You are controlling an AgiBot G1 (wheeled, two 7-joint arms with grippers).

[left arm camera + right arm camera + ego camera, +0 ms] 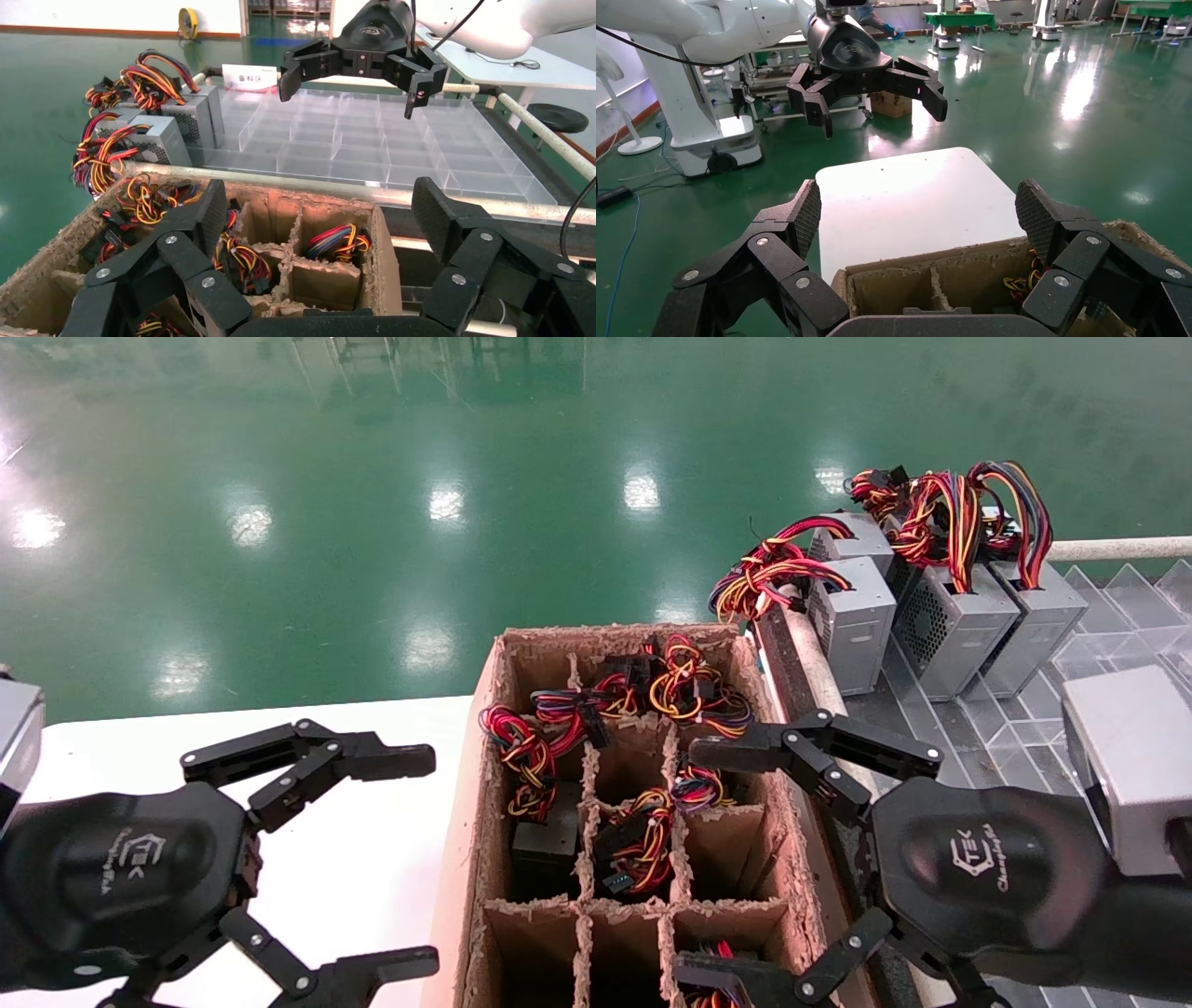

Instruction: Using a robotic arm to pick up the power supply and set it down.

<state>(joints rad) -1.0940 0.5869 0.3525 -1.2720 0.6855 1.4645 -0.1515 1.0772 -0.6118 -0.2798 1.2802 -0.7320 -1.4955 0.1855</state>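
Right gripper (pixel 726 864) hangs wide open, empty, over the divided cardboard box's (pixel 470 803) right-hand cells — poised to reach a power supply (pixel 643 845); left gripper (pixel 368 868) idles open beside the box.

You are looking at four grey power supplies (pixel 950 617) standing together on one clear divided tray (pixel 1117 617), one cardboard box (pixel 521 654) split into many compartments, one white surface (pixel 372 784), and two black grippers, left (pixel 363 868) and right (pixel 736 859).

grey power supply (pixel 959 626) upright among boxes.
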